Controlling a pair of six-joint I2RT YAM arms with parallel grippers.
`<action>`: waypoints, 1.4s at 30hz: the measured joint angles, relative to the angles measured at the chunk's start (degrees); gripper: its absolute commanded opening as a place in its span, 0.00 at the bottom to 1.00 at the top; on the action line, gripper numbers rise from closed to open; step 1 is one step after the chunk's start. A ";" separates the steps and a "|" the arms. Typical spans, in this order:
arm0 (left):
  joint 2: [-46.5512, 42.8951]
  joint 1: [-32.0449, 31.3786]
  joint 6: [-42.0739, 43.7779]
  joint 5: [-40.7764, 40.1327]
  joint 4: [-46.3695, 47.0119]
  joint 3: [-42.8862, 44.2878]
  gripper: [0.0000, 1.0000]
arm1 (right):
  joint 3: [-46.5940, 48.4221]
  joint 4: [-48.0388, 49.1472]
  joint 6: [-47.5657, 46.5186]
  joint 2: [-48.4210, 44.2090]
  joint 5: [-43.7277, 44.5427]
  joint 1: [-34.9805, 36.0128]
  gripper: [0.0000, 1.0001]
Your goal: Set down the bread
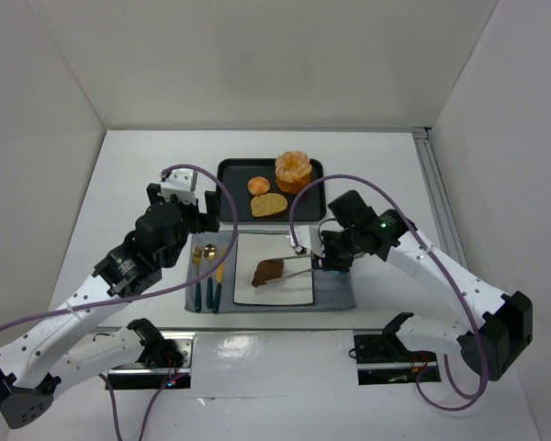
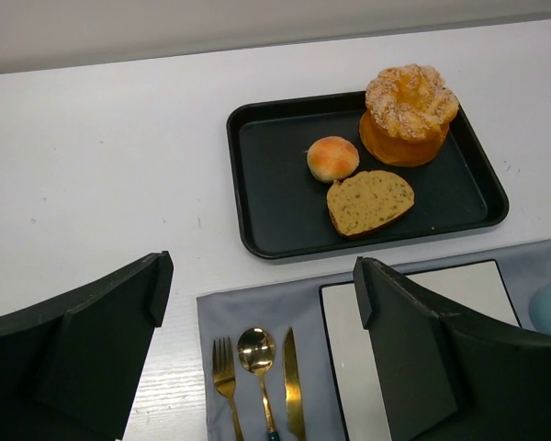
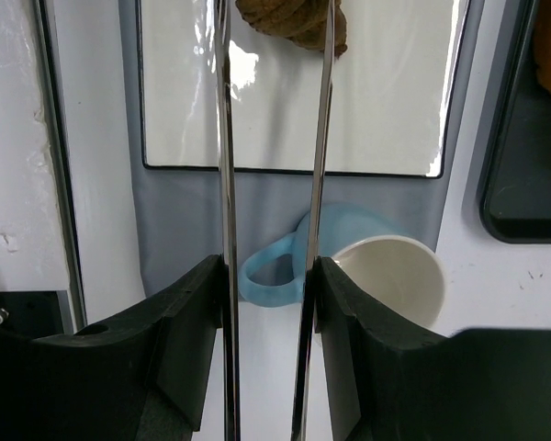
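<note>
The bread (image 1: pixel 268 271), a dark brown ridged pastry, is over the left part of the white plate (image 1: pixel 292 287). Its two sides sit between the tips of the metal tongs (image 1: pixel 298 265). My right gripper (image 1: pixel 324 262) is shut on the tongs' handles, to the right of the plate. In the right wrist view the two tong arms (image 3: pixel 224 138) run from my right gripper (image 3: pixel 268 271) up to the bread (image 3: pixel 289 20) at the top edge, over the plate (image 3: pixel 386 92). Whether the bread rests on the plate I cannot tell. My left gripper (image 1: pixel 185 207) (image 2: pixel 257 276) is open and holds nothing.
A black tray (image 1: pixel 228 197) (image 2: pixel 275 184) behind the plate holds a round bun (image 2: pixel 332 158), a tan slice (image 2: pixel 369 200) and a tall orange cake (image 2: pixel 409 110). Gold cutlery (image 1: pixel 207 266) (image 2: pixel 257 367) lies on the grey placemat (image 1: pixel 335 296). A blue cup (image 3: pixel 386 276) lies under my right gripper.
</note>
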 measured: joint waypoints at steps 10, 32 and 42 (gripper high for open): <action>-0.02 -0.02 0.00 0.48 0.00 0.00 0.99 | 0.00 0.02 0.20 1.05 0.72 0.09 0.48; -0.04 -0.02 0.00 0.48 0.00 0.00 0.99 | 0.02 0.00 0.17 -0.31 0.68 0.09 0.59; -0.02 0.00 0.00 0.48 0.00 0.00 0.99 | 2.32 -0.44 0.17 -1.99 0.24 0.09 0.59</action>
